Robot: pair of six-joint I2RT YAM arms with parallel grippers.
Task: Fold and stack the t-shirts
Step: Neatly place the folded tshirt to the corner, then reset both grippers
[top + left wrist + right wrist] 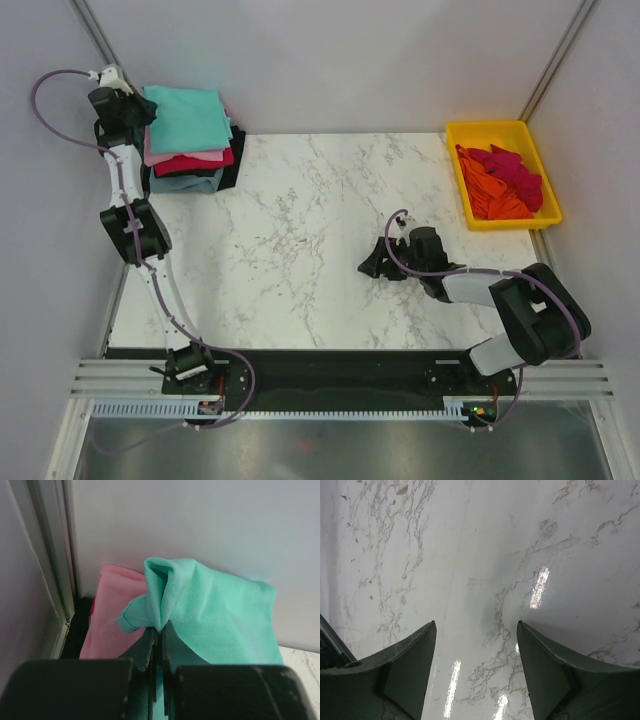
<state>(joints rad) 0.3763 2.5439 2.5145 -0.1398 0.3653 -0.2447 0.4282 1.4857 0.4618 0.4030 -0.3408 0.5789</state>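
A folded teal-green t-shirt tops a stack at the table's far left corner, over pink, crimson, grey-blue and black shirts. My left gripper is at the stack's left edge, shut on a pinched fold of the teal-green t-shirt; the pink shirt shows beneath it. My right gripper is open and empty low over the marble table. Red and orange shirts lie crumpled in the yellow tray.
The yellow plastic tray stands at the far right corner. White walls close in on the left, back and right, with a metal post right beside the stack. The marble table spans the middle.
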